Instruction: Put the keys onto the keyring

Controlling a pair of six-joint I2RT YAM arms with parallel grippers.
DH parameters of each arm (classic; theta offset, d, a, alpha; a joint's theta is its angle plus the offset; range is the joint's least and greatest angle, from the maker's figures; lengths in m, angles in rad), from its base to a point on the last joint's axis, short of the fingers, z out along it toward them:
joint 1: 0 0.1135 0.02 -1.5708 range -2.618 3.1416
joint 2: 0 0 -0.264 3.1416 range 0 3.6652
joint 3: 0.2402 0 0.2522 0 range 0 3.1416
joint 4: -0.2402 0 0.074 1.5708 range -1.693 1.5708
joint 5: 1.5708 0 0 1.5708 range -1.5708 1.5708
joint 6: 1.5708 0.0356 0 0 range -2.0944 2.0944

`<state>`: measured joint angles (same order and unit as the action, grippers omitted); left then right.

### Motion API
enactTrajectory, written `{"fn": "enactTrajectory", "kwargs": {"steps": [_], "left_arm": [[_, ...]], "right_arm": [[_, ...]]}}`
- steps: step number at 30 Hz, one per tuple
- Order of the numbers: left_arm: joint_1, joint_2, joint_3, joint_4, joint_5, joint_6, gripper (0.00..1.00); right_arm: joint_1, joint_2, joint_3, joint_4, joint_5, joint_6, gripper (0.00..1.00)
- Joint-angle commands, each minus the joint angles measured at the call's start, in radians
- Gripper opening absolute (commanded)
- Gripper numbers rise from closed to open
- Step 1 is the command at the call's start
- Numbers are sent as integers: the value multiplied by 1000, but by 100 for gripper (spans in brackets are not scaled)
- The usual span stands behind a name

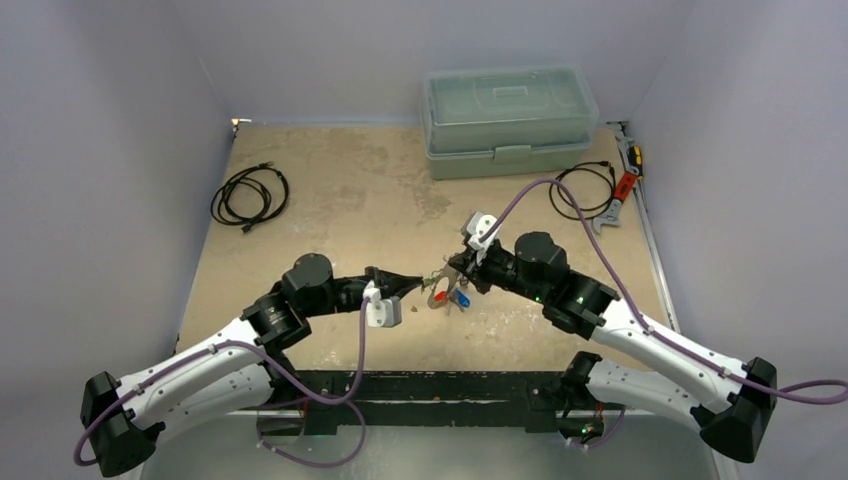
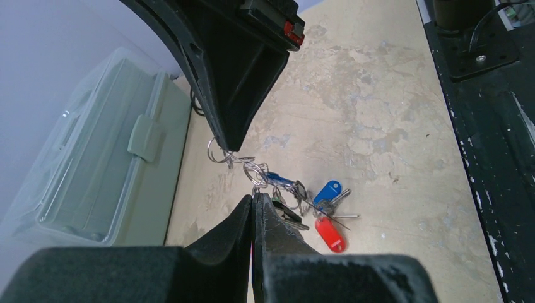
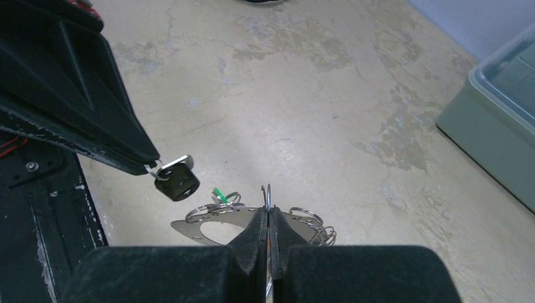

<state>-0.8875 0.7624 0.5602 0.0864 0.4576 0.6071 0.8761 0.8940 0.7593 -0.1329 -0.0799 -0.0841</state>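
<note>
Nearest us, the two arms reach inward from the near edge of the counter (image 1: 330,215), and their tips almost meet just right of centre. The left jaws are clamped on the small ring of a black-headed key (image 3: 177,183), so the key hangs from the tip. The right jaws are pressed together on the keyring (image 3: 268,191), its thin wire poking up between them.

A chain of small rings (image 2: 255,170) runs between the two tips. The other keys (image 1: 450,297) hang just below, one with a blue tag (image 2: 327,190) and one with a red tag (image 2: 329,232). We cannot tell whether they touch the counter. A green tag (image 3: 217,192) shows beside the right jaws.

Farther off lie coiled black cables (image 1: 250,195), a wrench (image 1: 620,195) and a lidded box (image 1: 508,120).
</note>
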Motion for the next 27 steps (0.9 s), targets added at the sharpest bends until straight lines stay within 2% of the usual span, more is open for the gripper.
{"fn": "enactTrajectory", "kwargs": {"steps": [1, 13, 27], "left_arm": [[10, 1, 50, -14, 54, 26, 0], [12, 7, 62, -42, 85, 29, 0], [18, 16, 68, -50, 95, 18, 0]], "right_arm": [[38, -19, 11, 69, -29, -60, 0], [166, 42, 50, 47, 50, -98, 0], [217, 71, 75, 52, 77, -112, 0]]}}
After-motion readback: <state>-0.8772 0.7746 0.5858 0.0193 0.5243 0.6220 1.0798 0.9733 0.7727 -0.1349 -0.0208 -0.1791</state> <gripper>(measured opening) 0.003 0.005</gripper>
